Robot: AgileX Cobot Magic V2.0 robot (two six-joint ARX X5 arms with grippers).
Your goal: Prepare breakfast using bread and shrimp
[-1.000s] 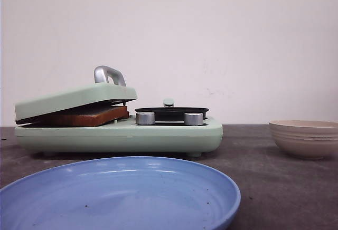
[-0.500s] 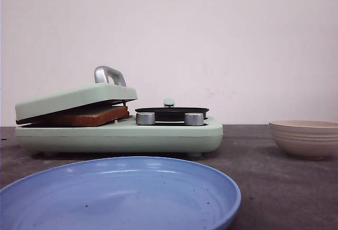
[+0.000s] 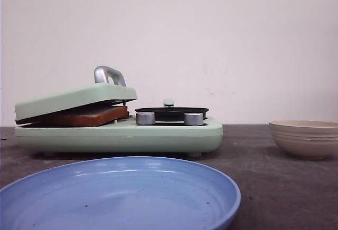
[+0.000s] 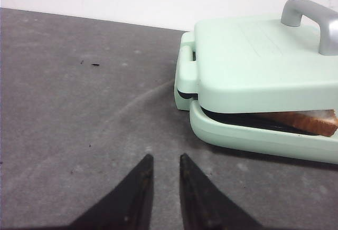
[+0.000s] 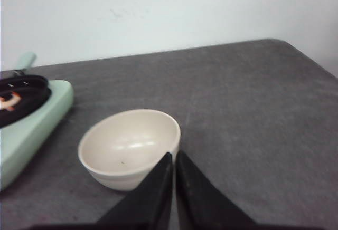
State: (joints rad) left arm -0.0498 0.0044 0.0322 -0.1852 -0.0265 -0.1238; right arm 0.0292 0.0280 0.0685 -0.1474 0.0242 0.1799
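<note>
Nearly shut grippers, bread inside the press

Nearest lies a blue plate (image 3: 119, 193). Beyond it, the left gripper (image 4: 162, 162) hovers over bare table (image 4: 79, 108), fingers a narrow gap apart, holding nothing. The bread (image 4: 311, 122) sits to its right, clamped under the green press lid (image 4: 259, 61). The right gripper (image 5: 173, 159), fingers together and empty, hangs beside a cream bowl (image 5: 129, 145).

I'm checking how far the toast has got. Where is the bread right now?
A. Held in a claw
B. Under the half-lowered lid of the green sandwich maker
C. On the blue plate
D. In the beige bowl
B: the bread lies browned under the tilted lid of the sandwich maker; the blue plate and the beige bowl are bare.
</note>
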